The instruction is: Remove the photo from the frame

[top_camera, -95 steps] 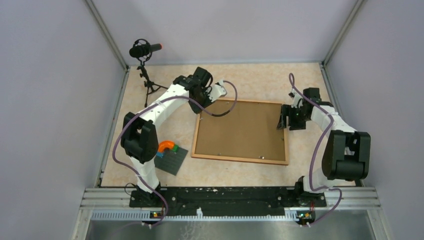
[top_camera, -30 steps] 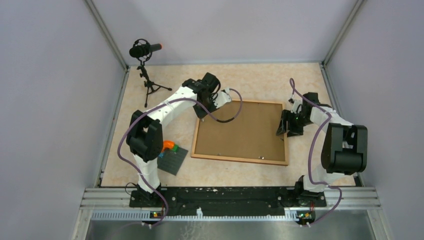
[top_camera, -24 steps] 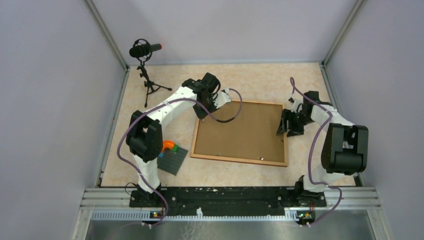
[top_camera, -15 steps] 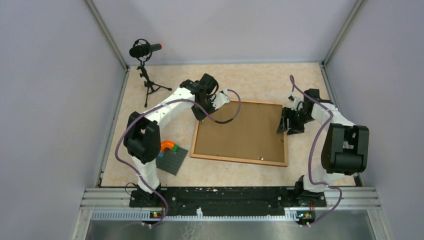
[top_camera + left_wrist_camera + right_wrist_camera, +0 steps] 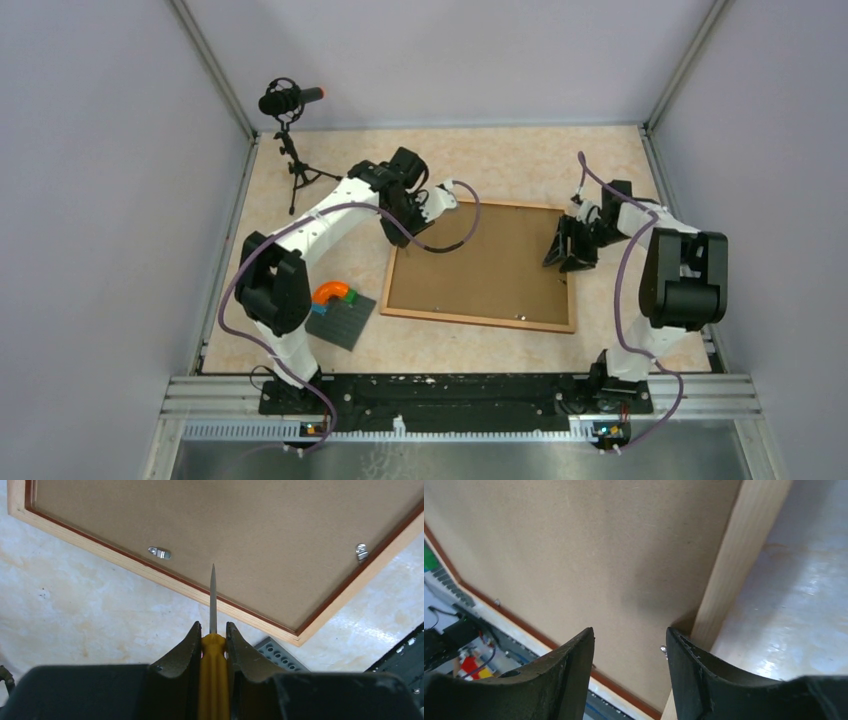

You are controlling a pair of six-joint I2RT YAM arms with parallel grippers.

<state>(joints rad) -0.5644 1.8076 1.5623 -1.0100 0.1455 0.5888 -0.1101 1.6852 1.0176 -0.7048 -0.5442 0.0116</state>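
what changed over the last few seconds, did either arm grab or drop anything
The left tool moved over the far left corner of the large wooden picture frame lying fibreboard back up, then eased back slightly, still gripping the yellow-handled metal pick. The right tool edged left, further over the frame's right border, jaws open, holding nothing. The frame, grey studded baseplate and microphone stand stayed put.
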